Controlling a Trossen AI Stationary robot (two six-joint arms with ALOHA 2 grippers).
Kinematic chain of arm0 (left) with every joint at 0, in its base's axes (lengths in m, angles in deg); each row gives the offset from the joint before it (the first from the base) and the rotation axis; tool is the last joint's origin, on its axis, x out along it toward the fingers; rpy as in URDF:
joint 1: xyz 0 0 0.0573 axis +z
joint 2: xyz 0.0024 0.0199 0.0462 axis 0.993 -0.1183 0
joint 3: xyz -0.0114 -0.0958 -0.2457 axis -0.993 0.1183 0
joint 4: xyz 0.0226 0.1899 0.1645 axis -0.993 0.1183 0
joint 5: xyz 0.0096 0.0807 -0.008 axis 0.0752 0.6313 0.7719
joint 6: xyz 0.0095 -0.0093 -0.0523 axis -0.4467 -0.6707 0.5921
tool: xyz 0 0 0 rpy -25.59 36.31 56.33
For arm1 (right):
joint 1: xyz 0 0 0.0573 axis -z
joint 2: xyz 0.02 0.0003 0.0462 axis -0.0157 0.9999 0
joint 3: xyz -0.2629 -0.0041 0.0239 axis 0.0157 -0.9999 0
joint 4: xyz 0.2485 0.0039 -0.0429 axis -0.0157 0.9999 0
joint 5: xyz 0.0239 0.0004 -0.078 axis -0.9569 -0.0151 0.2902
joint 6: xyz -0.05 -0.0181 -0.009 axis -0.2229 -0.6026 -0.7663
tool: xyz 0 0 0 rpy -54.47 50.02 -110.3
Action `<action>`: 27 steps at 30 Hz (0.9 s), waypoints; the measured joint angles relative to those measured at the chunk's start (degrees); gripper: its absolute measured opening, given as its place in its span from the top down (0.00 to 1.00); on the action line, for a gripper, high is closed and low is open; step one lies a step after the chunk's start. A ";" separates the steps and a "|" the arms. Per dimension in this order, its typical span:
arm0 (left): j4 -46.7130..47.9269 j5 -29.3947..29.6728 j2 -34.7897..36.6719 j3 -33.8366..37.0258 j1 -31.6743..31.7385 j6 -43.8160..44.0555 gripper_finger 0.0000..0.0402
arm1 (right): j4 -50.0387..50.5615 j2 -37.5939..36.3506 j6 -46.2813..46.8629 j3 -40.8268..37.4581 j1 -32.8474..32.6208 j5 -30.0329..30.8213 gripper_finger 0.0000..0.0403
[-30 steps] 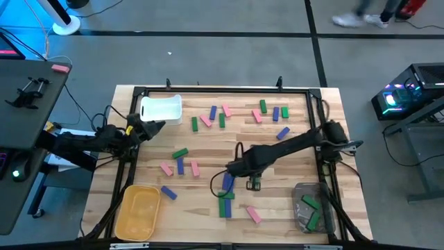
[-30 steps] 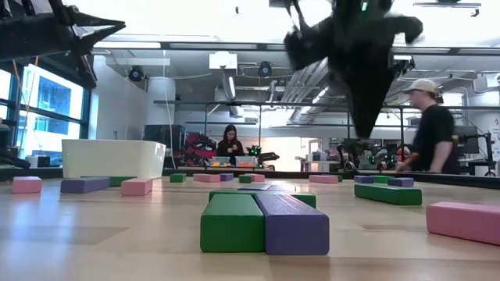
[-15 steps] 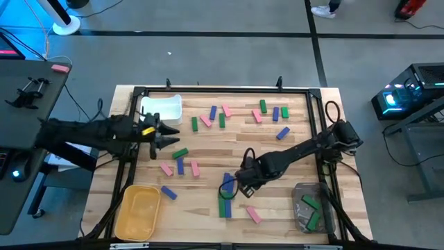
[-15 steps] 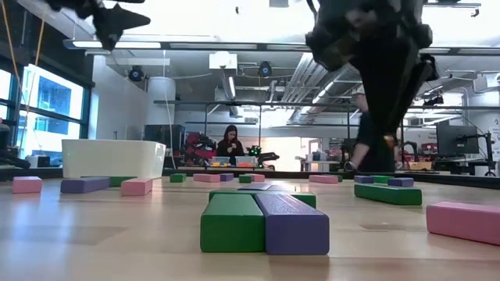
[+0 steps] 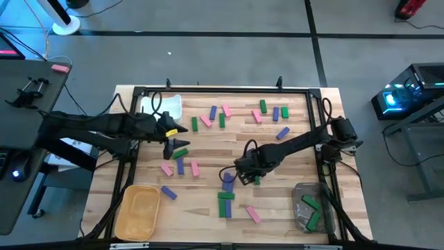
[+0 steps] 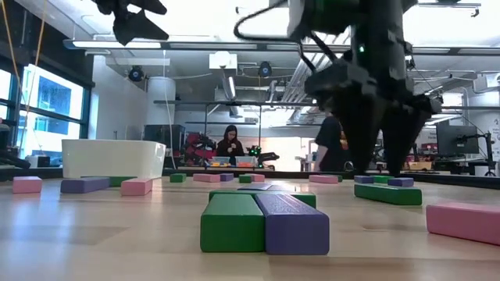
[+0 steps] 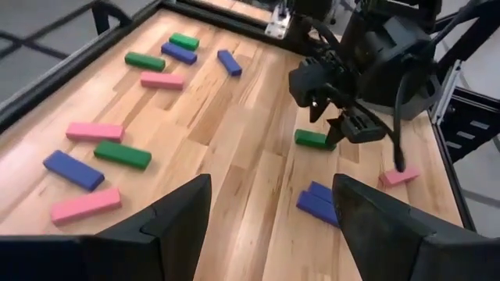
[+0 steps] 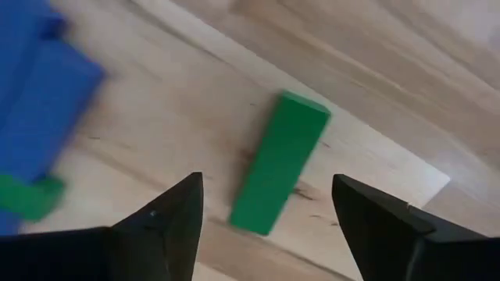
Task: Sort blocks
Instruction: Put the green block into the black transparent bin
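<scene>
Near table centre: right gripper (image 5: 248, 177) low over green block (image 8: 279, 161), fingers spread to either side, nothing pinched; block flat on wood, likely lined up for pick. Left gripper (image 5: 175, 137) spread, empty, above another green block (image 5: 180, 153). Remaining blocks (image 5: 223, 114) scattered, unsorted.

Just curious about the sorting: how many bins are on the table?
3: in the high view, white bin upper left, yellow bin lower left, clear bin lower right.

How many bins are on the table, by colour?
white bin: 1
yellow bin: 1
clear bin: 1
Total: 3
</scene>
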 joint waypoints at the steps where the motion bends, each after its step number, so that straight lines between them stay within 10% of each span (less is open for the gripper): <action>1: -0.01 0.00 -0.38 0.00 0.00 0.37 0.37 | -0.13 0.00 0.19 -0.89 0.22 -0.37 0.39; 13: -3.25 0.04 -2.53 0.02 0.00 6.35 0.37 | -10.51 -0.38 1.51 -9.80 0.78 -2.47 0.52; 21: -16.53 1.31 -5.81 0.02 0.00 7.52 0.37 | -3.11 -4.20 -6.39 -10.42 -1.28 -3.77 0.95; 27: -24.71 1.32 -10.79 0.01 0.00 7.49 0.37 | 4.39 -18.07 -4.67 -10.31 -5.64 -1.31 0.93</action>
